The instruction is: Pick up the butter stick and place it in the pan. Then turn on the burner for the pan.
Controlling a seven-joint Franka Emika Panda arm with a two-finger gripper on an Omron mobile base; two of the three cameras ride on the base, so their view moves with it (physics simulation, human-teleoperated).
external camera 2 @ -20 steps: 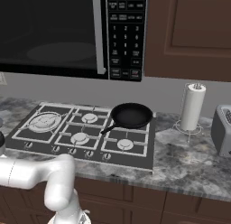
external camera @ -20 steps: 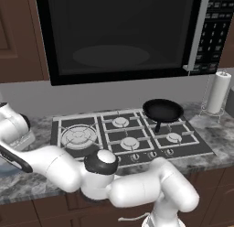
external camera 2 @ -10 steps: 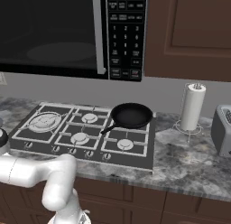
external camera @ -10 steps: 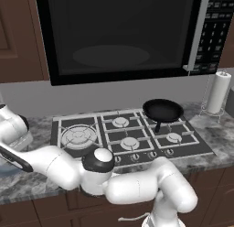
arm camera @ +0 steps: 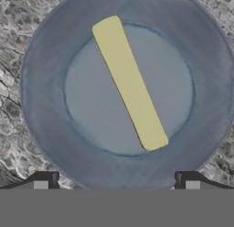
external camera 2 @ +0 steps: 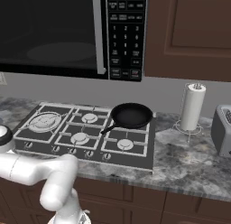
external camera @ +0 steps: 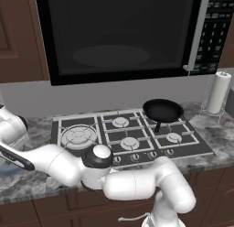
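The butter stick, a thin pale-yellow bar, lies diagonally across a round blue-grey plate on the granite counter. My gripper hangs open above the plate's near rim, its two dark fingertips set wide apart and short of the butter. The black pan sits on the back right burner of the cooktop, handle pointing toward the front. My arm reaches far to the left of the stove.
A row of burner knobs runs along the cooktop's front edge. A paper towel roll and a toaster stand to the right of the stove. A microwave hangs above it.
The arm's elbow has risen very slightly. The pan and the rest of the scene have not moved.
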